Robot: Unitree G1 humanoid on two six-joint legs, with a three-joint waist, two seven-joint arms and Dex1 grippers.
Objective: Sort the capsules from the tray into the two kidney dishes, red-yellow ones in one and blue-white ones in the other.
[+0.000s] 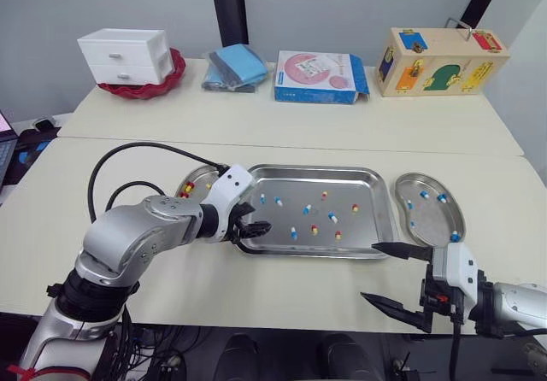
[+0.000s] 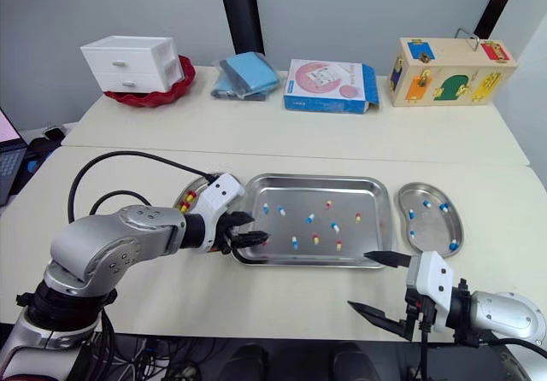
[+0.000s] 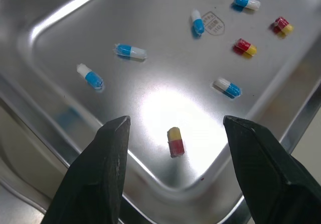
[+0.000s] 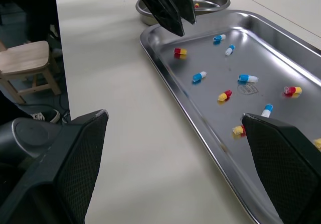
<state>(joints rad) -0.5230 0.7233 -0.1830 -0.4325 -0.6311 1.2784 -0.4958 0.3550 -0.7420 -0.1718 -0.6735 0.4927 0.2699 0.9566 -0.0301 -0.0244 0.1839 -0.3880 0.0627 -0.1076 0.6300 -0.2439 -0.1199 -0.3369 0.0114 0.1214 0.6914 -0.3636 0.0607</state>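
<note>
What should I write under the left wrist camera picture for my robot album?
Left gripper, jaws open, hovers over a red-yellow capsule near the corner of the steel tray.

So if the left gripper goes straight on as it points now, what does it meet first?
Probably the red-yellow capsule on the tray floor, seen between the open fingers of the left gripper.

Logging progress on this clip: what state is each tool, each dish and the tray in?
Left tool: open, poised around a red-yellow capsule in the tray.
Right tool: open, holding nothing.
Tray: holds a mix of both colours.
Left kidney dish: holds red-yellow capsules.
Right kidney dish: holds blue-white capsules.
</note>
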